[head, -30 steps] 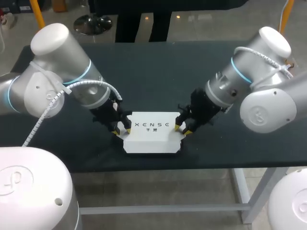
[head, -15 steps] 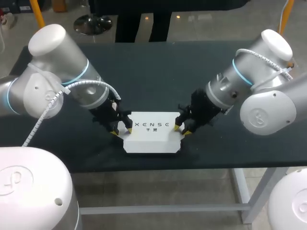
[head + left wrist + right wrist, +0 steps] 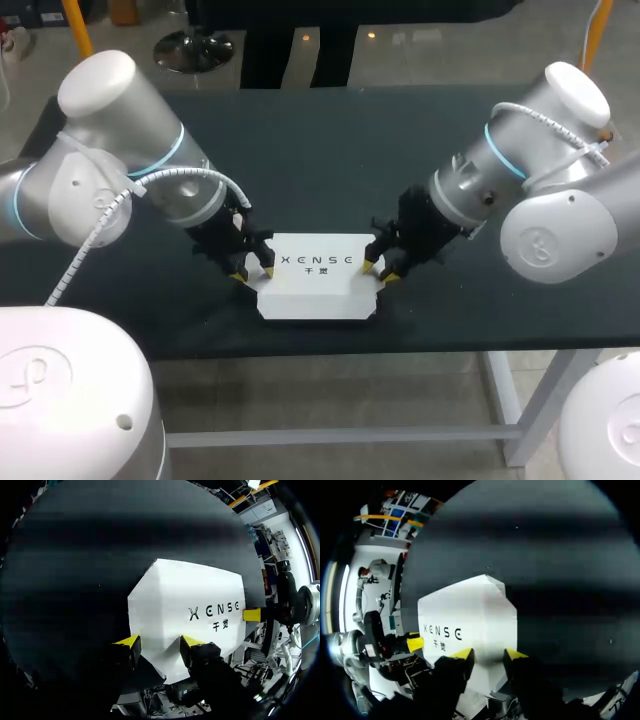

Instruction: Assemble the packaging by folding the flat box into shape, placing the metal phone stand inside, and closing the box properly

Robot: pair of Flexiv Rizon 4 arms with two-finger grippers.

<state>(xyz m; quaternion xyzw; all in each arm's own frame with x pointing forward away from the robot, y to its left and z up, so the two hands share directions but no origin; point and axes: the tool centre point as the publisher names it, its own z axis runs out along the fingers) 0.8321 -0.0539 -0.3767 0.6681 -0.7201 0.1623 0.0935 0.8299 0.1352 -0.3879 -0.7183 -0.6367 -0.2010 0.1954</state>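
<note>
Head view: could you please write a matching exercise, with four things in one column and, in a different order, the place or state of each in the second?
Things
1. white box
2. left gripper
3. right gripper
4. table

Places or states
A. at the box's right end, fingers apart
B. dark, bears the box
C. at the box's left end, fingers apart
D. lies near the table's front edge, print facing up

Pairs: 1-D, 2-C, 3-A, 4-B
</note>
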